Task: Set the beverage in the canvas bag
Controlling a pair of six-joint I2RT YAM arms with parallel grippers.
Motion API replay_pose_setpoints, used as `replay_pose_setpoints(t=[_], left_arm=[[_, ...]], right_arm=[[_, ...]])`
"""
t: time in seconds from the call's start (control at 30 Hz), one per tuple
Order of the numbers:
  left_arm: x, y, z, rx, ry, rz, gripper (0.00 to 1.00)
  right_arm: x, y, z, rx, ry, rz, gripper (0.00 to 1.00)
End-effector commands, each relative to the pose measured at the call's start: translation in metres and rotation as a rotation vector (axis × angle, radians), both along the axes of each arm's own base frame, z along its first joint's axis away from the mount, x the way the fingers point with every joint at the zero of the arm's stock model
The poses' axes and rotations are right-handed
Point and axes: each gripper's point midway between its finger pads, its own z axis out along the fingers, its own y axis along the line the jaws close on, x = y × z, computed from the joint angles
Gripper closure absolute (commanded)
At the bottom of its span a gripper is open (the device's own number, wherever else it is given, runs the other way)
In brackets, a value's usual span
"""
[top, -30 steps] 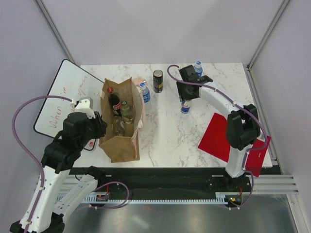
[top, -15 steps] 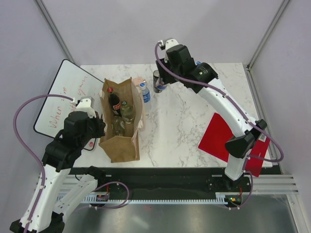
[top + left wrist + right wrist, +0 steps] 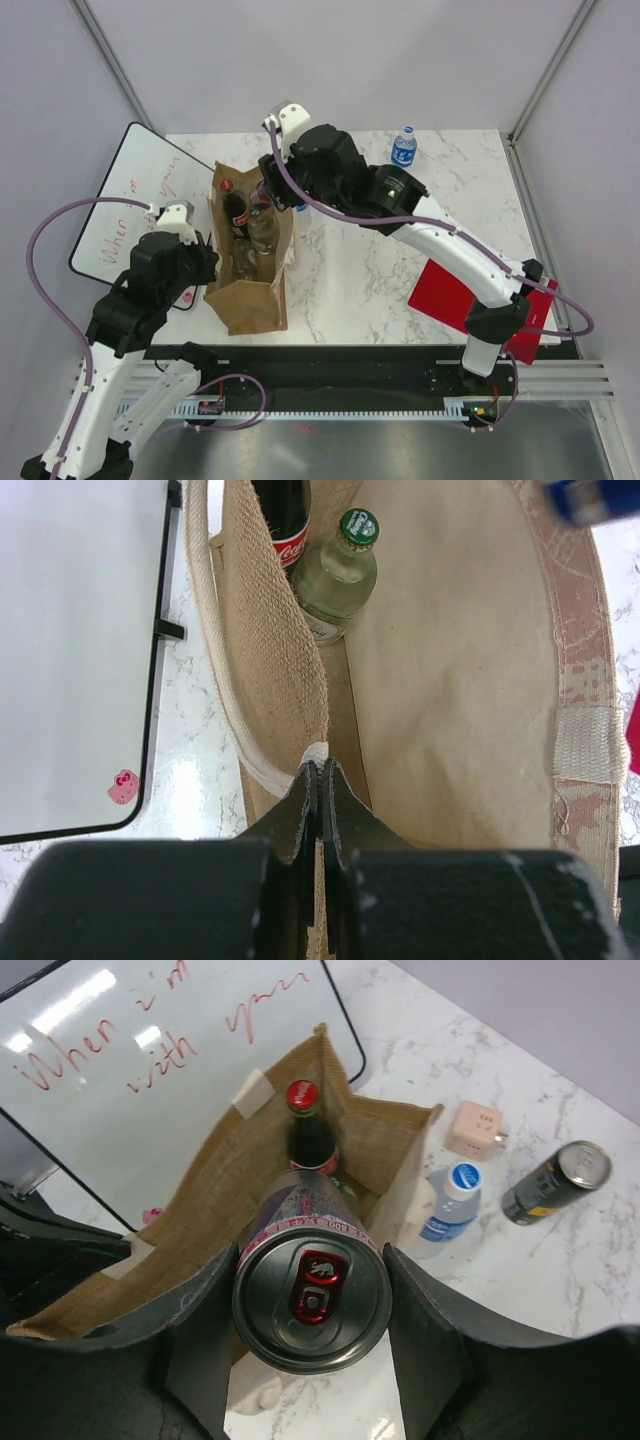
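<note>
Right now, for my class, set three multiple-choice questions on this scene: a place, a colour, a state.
1. Where is the silver-topped drink can, held by the right hand, relative to the tan canvas bag?
A) above its open mouth
B) lying beside it
C) underneath it

2. What colour is the cap of the clear glass bottle inside the bag?
A) blue
B) green
C) yellow

3. How is the left hand?
A) wide open
B) shut on nothing
C) shut on the bag's rim

Answers: 1 A, the right wrist view looks past the can into the bag; 2 B, seen in the left wrist view; 3 C, it pinches the fabric edge.
</note>
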Motion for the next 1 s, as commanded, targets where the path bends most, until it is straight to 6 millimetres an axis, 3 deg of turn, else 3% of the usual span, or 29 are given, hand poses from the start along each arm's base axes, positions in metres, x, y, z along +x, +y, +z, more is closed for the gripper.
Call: replay_pose_setpoints(t=[0.0,0.27,0.4,0.7,0.97], left_arm=[[0.002,-0.005,0.013,-0.063,-0.063,0.004,0.98],[0.0,-0.004,0.006,-0.064,-0.048,0.014,0.98],[-0.001,-0.001,0.011,-0.066,-0.062,0.022,0.98],[-0.002,0.001,0.014,-0.06,-0.072,0.025,0.98],[-0.003,0.0,0.012,-0.062,-0.066,0.021,0.98]], right_arm=[[-0.009,0.051,-0.003,0.077,-0.019,0.08,1.0],[-0.001,0.084,-0.053,0.009,0.036,0.122,1.0],[0.002,0.098,-0.088,-0.032,0.076,0.139,1.0],[0.008,0.12,-0.154,-0.101,0.143,0.138,1.0],[0.022,0.122,-0.18,-0.154,0.127,0.078,1.0]])
